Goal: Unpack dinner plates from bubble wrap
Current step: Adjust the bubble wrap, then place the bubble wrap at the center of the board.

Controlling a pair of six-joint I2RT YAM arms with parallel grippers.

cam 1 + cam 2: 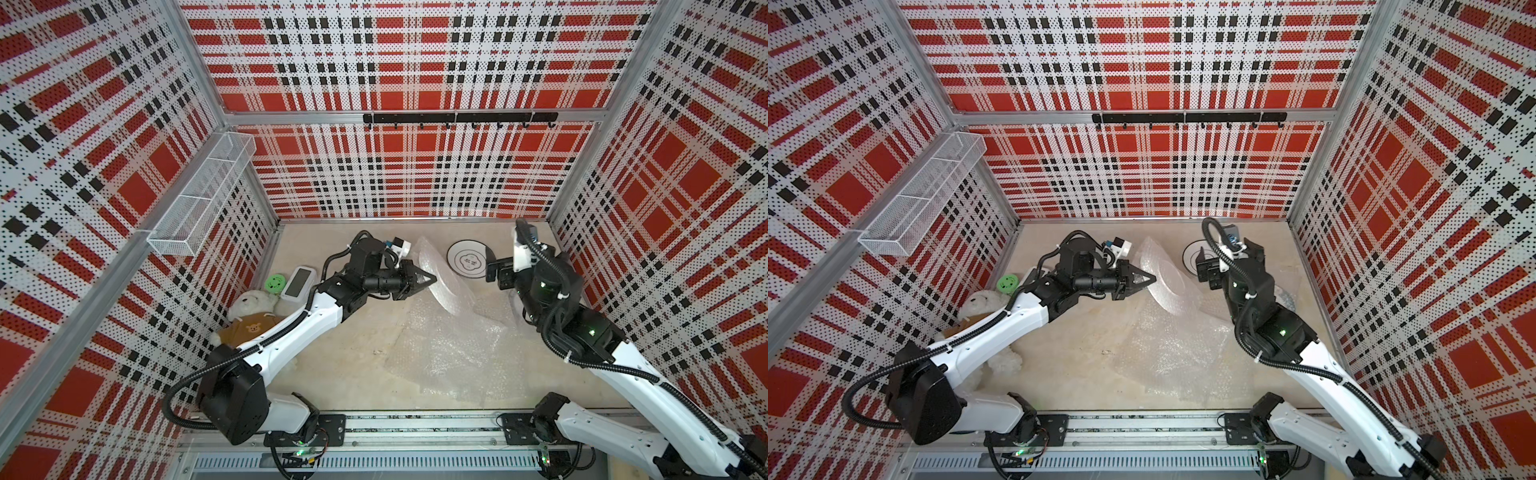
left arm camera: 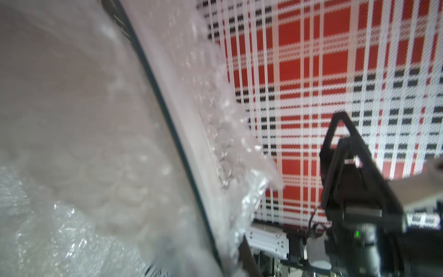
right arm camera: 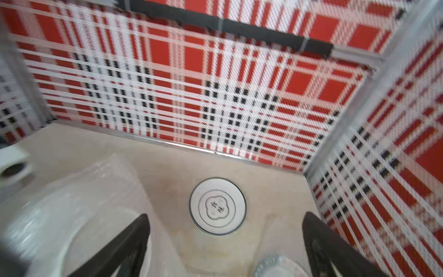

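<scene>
While the mesh basket (image 1: 199, 195) hangs on the left wall, split by wire dividers into three bays, the one thing here that encloses another is the wrap (image 1: 432, 257). It folds around the wrapped plate (image 1: 446, 289), which stands steeply tilted rather than lying flat on the table (image 1: 353, 365). In the left wrist view that plate's dark rim curves through the bubbles of the wrap (image 2: 215, 124), with film on both sides of it.

The left gripper (image 1: 430, 277) points sideways at this bundle with its jaws together. Its tips pinch the wrap at the plate's edge, but I cannot tell whether the rim itself is caught between them.

More film lies as a flat sheet (image 1: 449, 357) on the table in front of the bundle, between the two arms.

The bare plate (image 1: 467, 259) lies flat on the table near the back wall, just beyond the bundle. It is unwrapped, showing ring outlines and a small mark at its centre.

The right gripper (image 3: 226, 214) hovers high above the table with jaws spread wide, clasping nothing. In the right wrist view the bare plate shows between the two fingers (image 3: 124, 242), apart from both.
</scene>
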